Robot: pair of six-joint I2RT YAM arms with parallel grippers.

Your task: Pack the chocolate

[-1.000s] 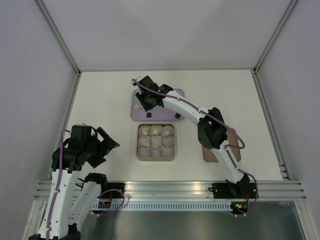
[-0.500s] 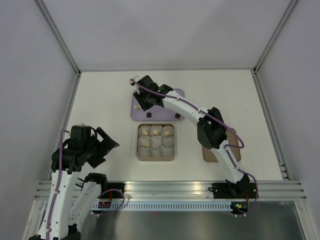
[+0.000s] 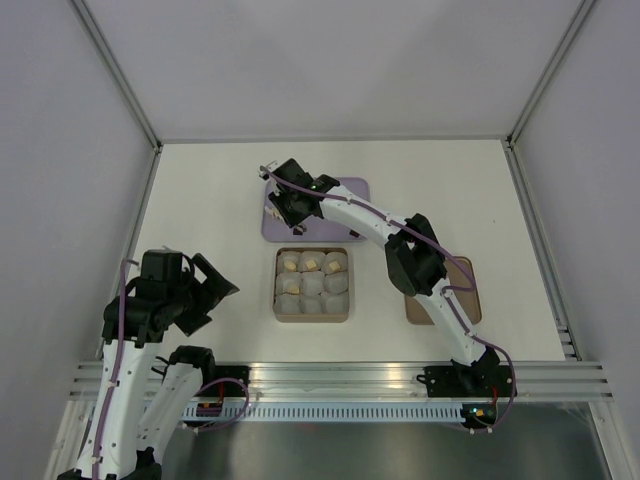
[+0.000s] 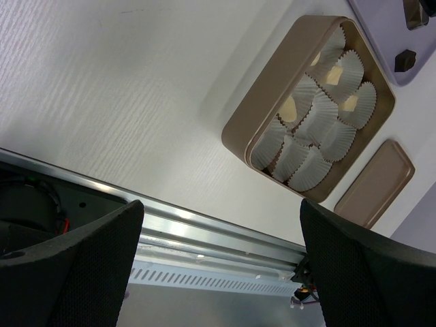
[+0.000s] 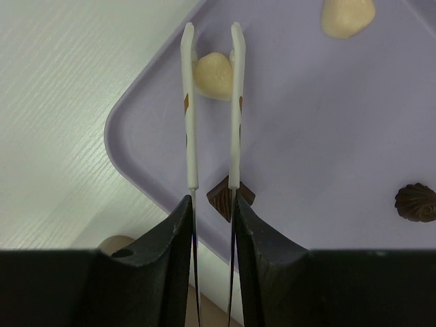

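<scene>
My right gripper [image 5: 212,204] is shut on metal tongs [image 5: 189,122] with white tips, over the left end of a lavender tray [image 5: 306,136]. The slightly open tong tips straddle a cream chocolate [image 5: 213,75]. Also on the tray lie another cream piece [image 5: 347,15], a dark square [image 5: 242,194] and a dark round piece [image 5: 415,202]. The tan box [image 3: 311,318] of white paper cups holds cream pieces in several cups [image 4: 334,75]. My left gripper [image 4: 221,266] is open and empty near the left front edge, also seen from above [image 3: 205,290].
A tan lid [image 3: 445,300] lies right of the box, under my right arm. An aluminium rail [image 3: 330,375] runs along the near table edge. Grey walls enclose the table on three sides.
My right arm has lowered the tongs a little over the tray. The left arm has not moved.
</scene>
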